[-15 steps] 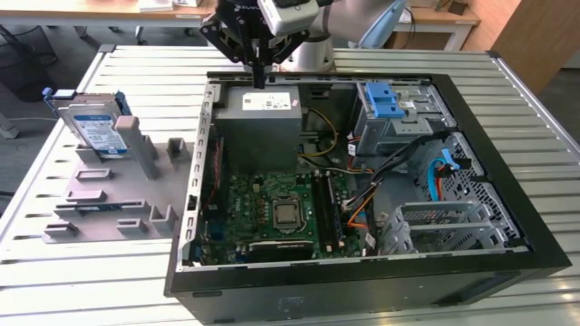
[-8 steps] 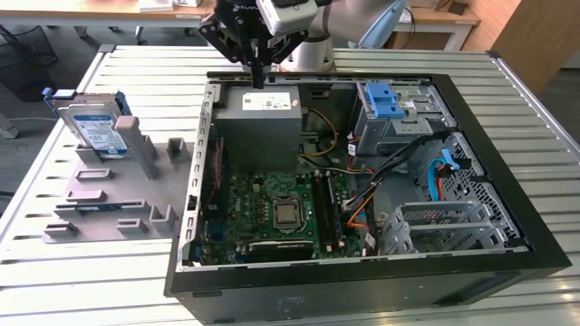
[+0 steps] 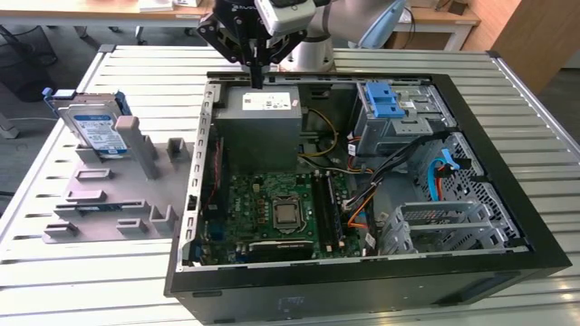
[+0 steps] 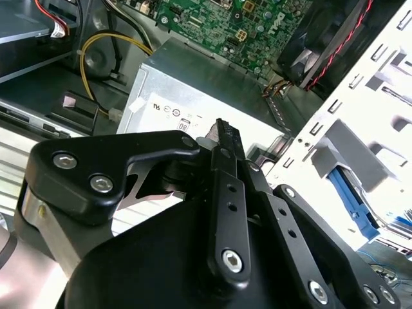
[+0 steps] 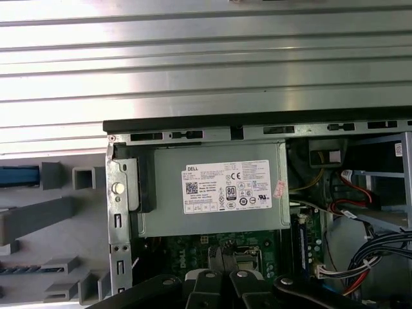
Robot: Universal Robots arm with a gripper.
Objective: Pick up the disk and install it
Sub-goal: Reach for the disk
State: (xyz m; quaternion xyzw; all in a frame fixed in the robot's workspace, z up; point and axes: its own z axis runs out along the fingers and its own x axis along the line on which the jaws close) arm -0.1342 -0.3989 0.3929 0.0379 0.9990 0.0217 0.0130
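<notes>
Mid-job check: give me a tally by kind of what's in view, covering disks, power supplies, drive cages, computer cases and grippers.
Disk: 1
Power supply: 1
Drive cages: 2
Computer case: 1
Gripper: 1
Total: 6

Worktop (image 3: pixel 136 68): ribbed bare metal slats, bright with a soft sheen. Computer case (image 3: pixel 363 288): black matt-painted metal outside, dull grey sheet metal within. Power supply (image 3: pixel 263 125): smooth plain grey metal with a white paper sticker; disk (image 3: pixel 95 129): silvery metal under a blue-and-white label, framed in blue plastic; holder (image 3: pixel 109 197): matt grey plastic. Hand (image 4: pixel 222 127): black, smooth, satin-matt, with shiny metal screw heads; circuit board (image 3: pixel 272 197): green, slightly glossy.
</notes>
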